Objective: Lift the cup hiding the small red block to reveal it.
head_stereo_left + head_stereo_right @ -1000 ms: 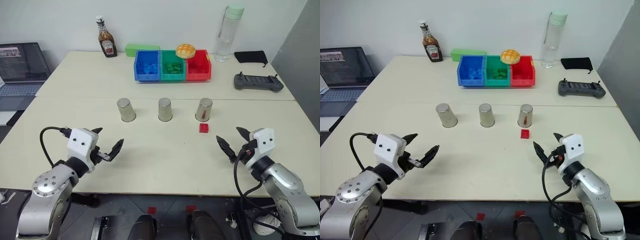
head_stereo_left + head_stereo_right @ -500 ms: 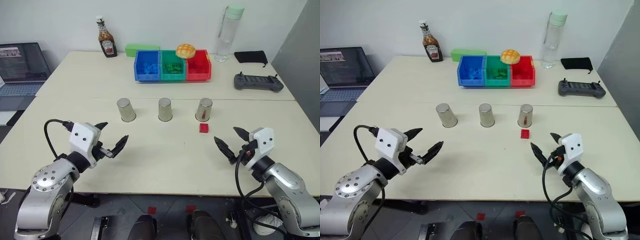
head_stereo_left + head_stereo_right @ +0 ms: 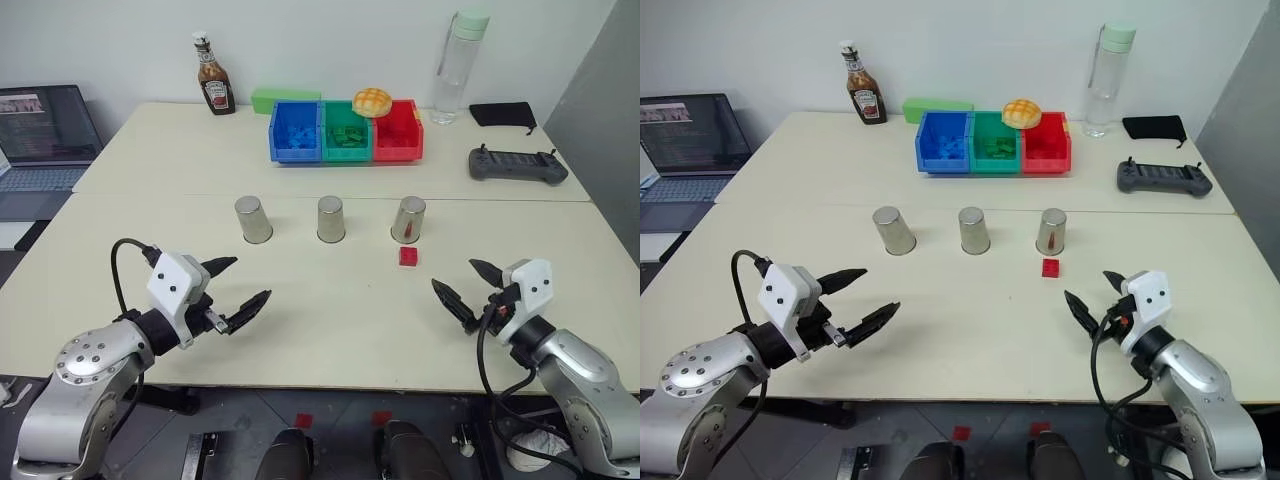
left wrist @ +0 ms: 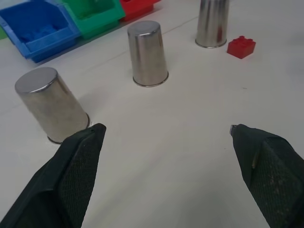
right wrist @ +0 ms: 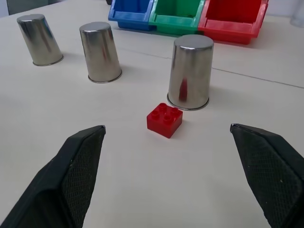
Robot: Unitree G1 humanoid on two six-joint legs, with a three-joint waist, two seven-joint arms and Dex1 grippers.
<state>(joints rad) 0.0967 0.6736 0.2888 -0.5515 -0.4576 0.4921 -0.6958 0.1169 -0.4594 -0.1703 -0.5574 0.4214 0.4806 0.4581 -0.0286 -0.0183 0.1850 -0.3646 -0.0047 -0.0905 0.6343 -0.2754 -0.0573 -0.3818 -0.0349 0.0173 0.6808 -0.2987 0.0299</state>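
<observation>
Three silvery cups stand upside down in a row across the table: the left cup, the middle cup and the right cup. The small red block lies in the open just in front of the right cup, and no cup covers it. My left gripper hovers open over the near left of the table, well short of the left cup. On the near right my right gripper is open too, facing the block and the right cup from a distance.
Blue, green and red bins stand at the back with a bun on them. A ketchup bottle, a water bottle, a controller and a black pouch sit further back. A laptop is at far left.
My left gripper has swung to the right, toward the table's middle, and turned a little. The right gripper, the cups and the block stay where they were.
</observation>
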